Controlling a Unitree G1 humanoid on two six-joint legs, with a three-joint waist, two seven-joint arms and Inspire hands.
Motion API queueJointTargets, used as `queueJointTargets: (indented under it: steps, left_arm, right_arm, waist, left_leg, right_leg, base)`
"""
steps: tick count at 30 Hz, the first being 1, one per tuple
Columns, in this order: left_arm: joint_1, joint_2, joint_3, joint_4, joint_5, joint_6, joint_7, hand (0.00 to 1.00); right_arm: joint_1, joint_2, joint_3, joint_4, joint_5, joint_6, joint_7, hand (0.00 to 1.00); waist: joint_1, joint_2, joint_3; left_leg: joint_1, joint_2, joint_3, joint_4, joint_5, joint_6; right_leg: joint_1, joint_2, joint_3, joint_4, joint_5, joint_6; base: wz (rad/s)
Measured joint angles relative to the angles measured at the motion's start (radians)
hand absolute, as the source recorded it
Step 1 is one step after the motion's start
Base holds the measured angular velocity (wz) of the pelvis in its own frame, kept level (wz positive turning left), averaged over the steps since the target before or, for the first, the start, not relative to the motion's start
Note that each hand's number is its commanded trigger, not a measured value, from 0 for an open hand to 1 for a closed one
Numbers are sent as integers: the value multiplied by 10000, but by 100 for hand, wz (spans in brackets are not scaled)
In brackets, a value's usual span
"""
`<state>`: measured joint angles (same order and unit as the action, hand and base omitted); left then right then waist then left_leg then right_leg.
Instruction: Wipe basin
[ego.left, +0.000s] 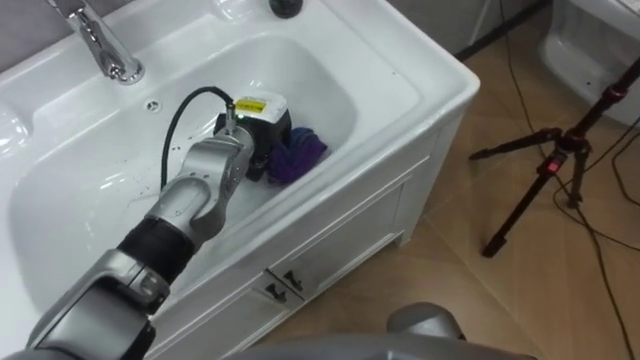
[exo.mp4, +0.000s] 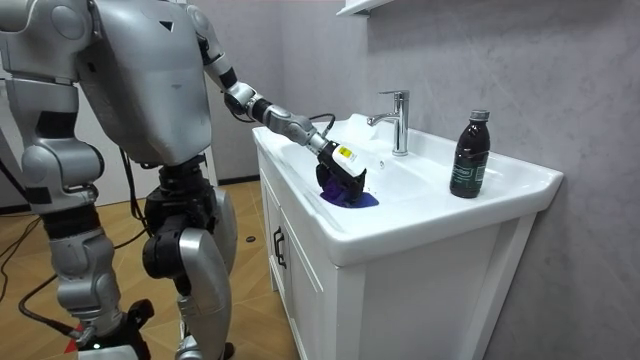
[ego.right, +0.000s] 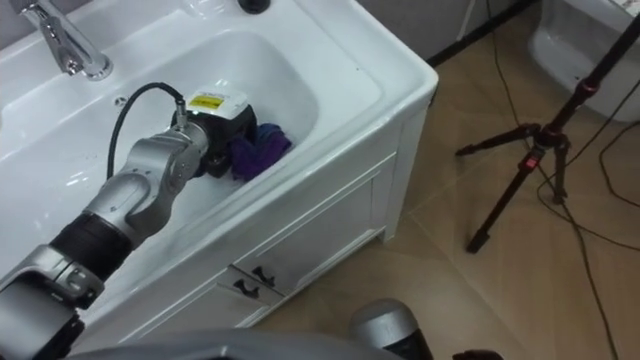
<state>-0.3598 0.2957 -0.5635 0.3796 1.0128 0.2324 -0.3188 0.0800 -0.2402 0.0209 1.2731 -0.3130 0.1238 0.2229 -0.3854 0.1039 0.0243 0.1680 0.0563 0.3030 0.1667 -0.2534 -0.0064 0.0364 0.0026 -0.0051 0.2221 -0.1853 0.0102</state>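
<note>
The white basin (ego.left: 90, 190) is set in a vanity top. A purple cloth (ego.left: 300, 155) lies bunched against the basin's near wall, towards its right end. My left hand (ego.left: 255, 128), black with a yellow label on its back, reaches down into the basin, its fingers curled onto the cloth. The same hand (exo.mp4: 340, 168) shows in the room view above the cloth (exo.mp4: 350, 198). I stand at the vanity's front corner, leaning the left arm over its rim. My right hand (exo.mp4: 105, 322) hangs low at my side at the room view's left.
A chrome faucet (ego.left: 100, 45) stands at the back of the basin. A dark bottle (exo.mp4: 470, 155) stands on the vanity's far right corner. A black tripod (ego.left: 545, 165) with trailing cables stands on the wooden floor to the right of the cabinet (ego.left: 330, 260).
</note>
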Motion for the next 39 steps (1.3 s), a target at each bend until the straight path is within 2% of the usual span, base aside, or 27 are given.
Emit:
queueJointTargets:
  steps: [5, 10, 15, 21, 25, 27, 28, 31, 35, 37, 39]
  left_arm:
    - [-160, -75, -1, -11, 26, -26, 5, 100]
    - [-386, -78, 70, -106, 24, -233, 56, 100]
    - [-410, -68, 345, -480, 5, -440, 159, 100]
    - [-410, -82, 405, 396, -165, -542, 320, 100]
    - [-411, -249, 772, 1164, -819, -580, 458, 100]
    - [-405, -418, 950, 1742, -1063, -594, 639, 100]
    - [-342, -598, 1213, 2101, -1064, -591, 765, 100]
    - [23, -817, 1914, 2453, -1062, -565, 963, 100]
    - [564, -843, 2482, 2620, -1064, -664, 1283, 100]
    - [875, -827, 2771, 2725, -1059, -677, 1469, 100]
    - [986, -821, 2927, 2811, -1061, -684, 1603, 100]
  right_arm:
    - [18, 1, 2, 32, -46, 0, -14, 0]
    - [119, 2, -42, 127, 103, 14, -38, 0]
    - [399, 0, -31, 70, 385, 7, 29, 0]
    - [395, 24, -32, -63, 420, 78, 100, 0]
    - [418, 23, -22, -200, 526, 89, 78, 0]
    - [427, 26, -22, -259, 588, 97, 47, 0]
    - [440, 37, -27, -258, 575, 106, 6, 0]
    - [446, 58, -55, -325, 560, 195, -16, 0]
    - [445, 69, -135, -338, 521, 388, -70, 0]
    - [498, 77, -334, -354, 433, 475, -160, 0]
    - [506, 81, -455, -424, 327, 487, -235, 0]
  waist:
    - [-35, -30, 23]
    - [2, -79, 57]
    - [134, -84, 52]
    - [137, -143, 71]
    - [213, -233, 35]
    - [270, -285, 43]
    - [329, -327, -5]
    - [377, -484, -49]
    - [646, -547, -91]
    - [745, -557, -145]
    - [845, -572, -155]
  left_leg:
    - [10, 1, 9, 17, 0, 0]
    - [6, -6, 28, 36, -1, -1]
    - [1, 9, 229, 35, -1, -3]
    - [18, 42, 209, 40, -2, -3]
    - [64, 30, 125, 38, -2, -3]
    - [181, 20, 58, 17, -2, -3]
    - [233, 18, 55, 18, -2, -3]
    - [367, 20, 47, 15, -2, -4]
    - [354, 25, 49, 37, -2, -4]
    - [358, 29, 52, 53, -2, -4]
    - [354, 31, 54, 61, -2, -4]
  right_leg:
    - [-6, 6, 6, 29, 0, -1]
    - [-42, 28, 7, -8, 18, -29]
    - [-155, 95, 108, -1, 33, -56]
    - [-171, 161, 219, 153, 42, -73]
    - [-119, 153, 213, 153, 42, -74]
    - [-6, 151, 204, 150, 39, -76]
    - [36, 151, 203, 165, 29, -86]
    - [183, 156, 177, 146, 11, -110]
    - [138, 165, 185, 147, 10, -114]
    - [154, 160, 161, 161, 6, -117]
    - [153, 146, 126, 196, 5, -117]
  base:
    - [0]
    - [0]
    - [-9]
    - [-10]
    - [0]
    - [0]
    - [0]
    - [4]
    - [0]
    - [7]
    - [6]
